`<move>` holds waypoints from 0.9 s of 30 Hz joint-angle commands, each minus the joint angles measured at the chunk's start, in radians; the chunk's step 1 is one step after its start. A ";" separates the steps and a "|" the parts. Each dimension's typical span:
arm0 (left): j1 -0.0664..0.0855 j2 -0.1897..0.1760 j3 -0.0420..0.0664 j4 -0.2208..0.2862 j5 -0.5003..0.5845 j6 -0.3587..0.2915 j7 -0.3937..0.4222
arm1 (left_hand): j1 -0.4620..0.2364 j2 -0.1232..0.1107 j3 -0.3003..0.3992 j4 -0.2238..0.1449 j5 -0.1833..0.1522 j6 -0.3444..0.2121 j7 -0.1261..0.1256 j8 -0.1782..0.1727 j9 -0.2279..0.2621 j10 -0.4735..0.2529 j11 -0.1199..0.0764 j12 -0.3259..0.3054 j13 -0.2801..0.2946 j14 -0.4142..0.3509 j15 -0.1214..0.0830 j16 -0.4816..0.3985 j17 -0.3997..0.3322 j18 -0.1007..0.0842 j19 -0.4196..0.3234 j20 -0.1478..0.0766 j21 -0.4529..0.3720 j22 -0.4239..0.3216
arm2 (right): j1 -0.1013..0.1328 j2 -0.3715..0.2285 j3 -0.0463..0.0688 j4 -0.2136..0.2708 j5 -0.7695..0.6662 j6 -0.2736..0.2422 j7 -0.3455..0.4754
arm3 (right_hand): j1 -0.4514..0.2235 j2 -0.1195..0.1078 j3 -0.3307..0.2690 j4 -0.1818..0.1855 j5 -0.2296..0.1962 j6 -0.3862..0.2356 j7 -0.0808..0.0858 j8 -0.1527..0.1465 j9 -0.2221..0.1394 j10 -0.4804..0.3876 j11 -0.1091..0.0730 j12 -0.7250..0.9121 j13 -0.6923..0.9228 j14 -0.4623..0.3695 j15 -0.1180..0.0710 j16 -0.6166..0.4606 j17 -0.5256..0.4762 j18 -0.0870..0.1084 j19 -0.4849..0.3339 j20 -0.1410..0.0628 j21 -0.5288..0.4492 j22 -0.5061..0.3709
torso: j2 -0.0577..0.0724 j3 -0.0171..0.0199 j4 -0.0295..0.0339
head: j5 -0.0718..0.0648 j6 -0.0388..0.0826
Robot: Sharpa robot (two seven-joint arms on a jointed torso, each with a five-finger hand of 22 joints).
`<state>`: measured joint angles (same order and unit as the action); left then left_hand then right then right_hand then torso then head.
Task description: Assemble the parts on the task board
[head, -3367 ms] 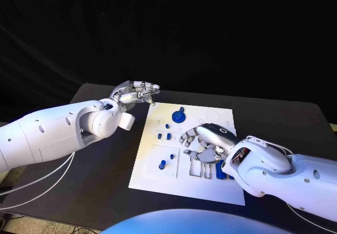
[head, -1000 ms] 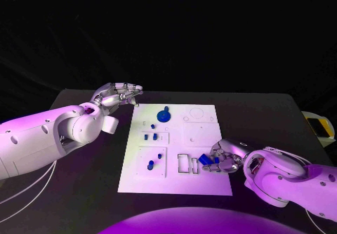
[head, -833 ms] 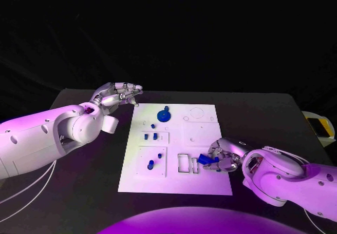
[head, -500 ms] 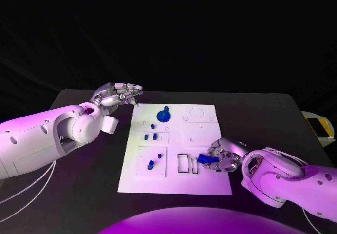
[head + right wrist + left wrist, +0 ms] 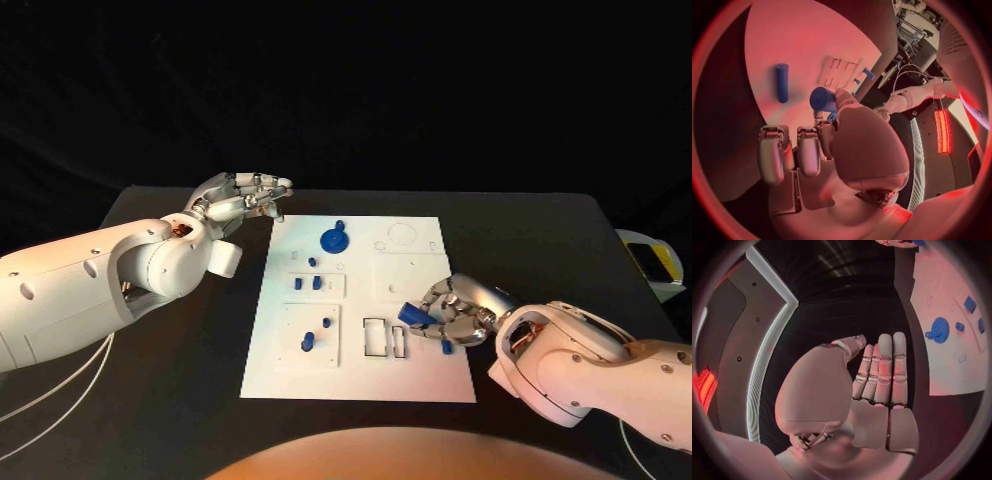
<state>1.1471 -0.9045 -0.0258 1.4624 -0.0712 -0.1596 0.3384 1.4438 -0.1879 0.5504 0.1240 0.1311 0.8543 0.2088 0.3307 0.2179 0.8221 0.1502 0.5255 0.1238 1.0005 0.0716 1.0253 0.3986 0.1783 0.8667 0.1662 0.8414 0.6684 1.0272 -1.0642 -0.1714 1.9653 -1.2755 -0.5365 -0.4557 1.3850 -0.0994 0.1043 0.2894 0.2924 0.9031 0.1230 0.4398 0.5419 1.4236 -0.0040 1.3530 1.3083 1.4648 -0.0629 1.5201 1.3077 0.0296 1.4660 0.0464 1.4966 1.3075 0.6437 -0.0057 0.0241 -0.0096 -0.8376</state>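
The white task board [image 5: 361, 372] lies mid-table. My right hand [image 5: 462, 312] hovers over its near right part and pinches a small blue part [image 5: 411, 317] [image 5: 822, 98] between thumb and finger, close above the rectangular slots [image 5: 378, 337] [image 5: 839, 73]. A blue cylinder [image 5: 782, 82] lies flat on the board beside the hand. A round blue disc [image 5: 333, 239] [image 5: 940, 330] and several small blue pieces [image 5: 307, 283] sit in the board's left half. My left hand [image 5: 245, 194] [image 5: 879, 375] floats off the board's far left corner, fingers straight and holding nothing.
A yellow and dark object [image 5: 656, 262] sits at the table's right edge. Bare black table [image 5: 173, 360] stretches left of the board under my left arm, and more lies beyond the board's far edge.
My right hand has lifted the blue part slightly and carried it a little toward the board's middle. The left hand has stayed put.
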 commanded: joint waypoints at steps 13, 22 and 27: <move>0.000 0.003 0.000 0.003 -0.003 0.021 0.008 | -0.004 0.005 0.003 -0.004 0.006 -0.001 0.000 0.008 0.001 -0.009 0.001 0.006 -0.002 -0.007 0.002 0.004 -0.002 0.005 -0.004 0.001 0.000 0.001 | 0.002 0.079 0.000 -0.019 0.093 0.048 0.039 | -0.124 -0.026 0.166 0.001 -0.012 0.072 -0.052 0.018 -0.002 0.010 0.001 0.004 0.054 0.083 -0.004 0.004 0.140 -0.013 0.075 -0.003 0.000 0.242 | 0.002 -0.0004 0.0009 | 0.006 -0.004; 0.000 0.002 0.000 0.005 -0.003 0.022 0.008 | -0.004 0.005 0.003 -0.004 0.006 -0.001 0.000 0.008 0.001 -0.009 0.001 0.006 -0.002 -0.007 0.002 0.004 -0.002 0.005 -0.004 0.001 0.000 0.001 | -0.003 0.108 -0.001 -0.037 0.103 0.112 0.023 | -0.208 -0.031 0.182 0.001 -0.056 0.096 -0.060 0.034 0.003 0.028 -0.005 0.024 0.077 0.084 -0.008 0.007 0.146 -0.014 0.077 -0.006 0.006 0.244 | 0.001 -0.0003 0.0002 | 0.010 -0.007; 0.000 0.001 0.000 0.005 -0.003 0.022 0.008 | -0.004 0.005 0.003 -0.004 0.006 -0.001 0.000 0.008 0.001 -0.009 0.001 0.006 -0.002 -0.007 0.002 0.004 -0.002 0.005 -0.004 0.001 0.000 0.001 | -0.005 0.119 -0.001 -0.042 0.106 0.134 0.019 | -0.219 -0.032 0.184 0.001 -0.058 0.100 -0.061 0.038 0.004 0.031 -0.007 0.028 0.082 0.084 -0.009 0.007 0.146 -0.015 0.078 -0.007 0.007 0.244 | 0.002 0.0004 -0.0005 | 0.012 -0.009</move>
<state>1.1470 -0.9044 -0.0259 1.4643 -0.0719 -0.1550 0.3387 1.4438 -0.1879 0.5504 0.1241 0.1311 0.8543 0.2088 0.3351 0.2179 0.8221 0.1502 0.5255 0.1229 1.0005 0.0717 1.0253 0.3978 0.1783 0.8667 0.1662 0.8414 0.6681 1.0240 -0.9476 -0.1719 1.9241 -1.1771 -0.4568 -0.4324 1.1759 -0.1347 0.2805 0.2897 0.2393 0.9185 0.1393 0.4747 0.5363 1.4471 -0.0094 1.3751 1.3079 1.4684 -0.0664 1.5201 1.3075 0.0297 1.4660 0.0465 1.5005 1.3078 0.6455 -0.0058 0.0241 0.0013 -0.8452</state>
